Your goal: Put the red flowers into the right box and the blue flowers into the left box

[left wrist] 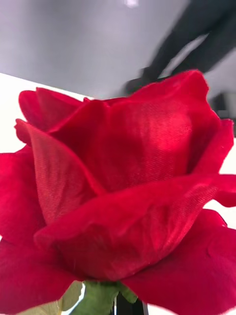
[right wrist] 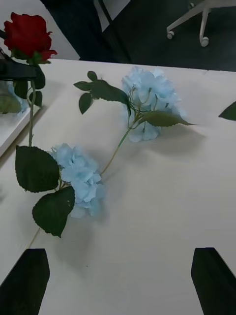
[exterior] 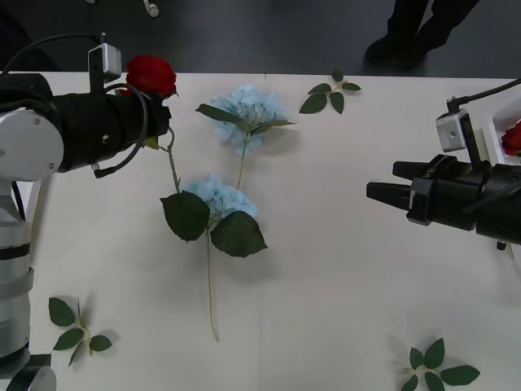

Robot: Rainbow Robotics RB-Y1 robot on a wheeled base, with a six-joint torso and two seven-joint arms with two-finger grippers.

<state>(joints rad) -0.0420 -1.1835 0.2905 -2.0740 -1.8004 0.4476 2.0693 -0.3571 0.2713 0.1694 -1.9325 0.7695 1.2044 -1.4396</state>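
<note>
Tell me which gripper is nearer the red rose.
Left. The left gripper holds the rose just below its bloom; the right gripper hovers open far across the table.

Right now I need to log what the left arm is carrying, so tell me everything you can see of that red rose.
The red rose is a cloth-like artificial bloom of layered, deep red petals on a thin green stem with dark leaves. The left claw holds it just below the head, lifted above the table's far left. Its stem hangs down toward the nearer blue flower. The left wrist view shows woven petal texture and a green base.
</note>
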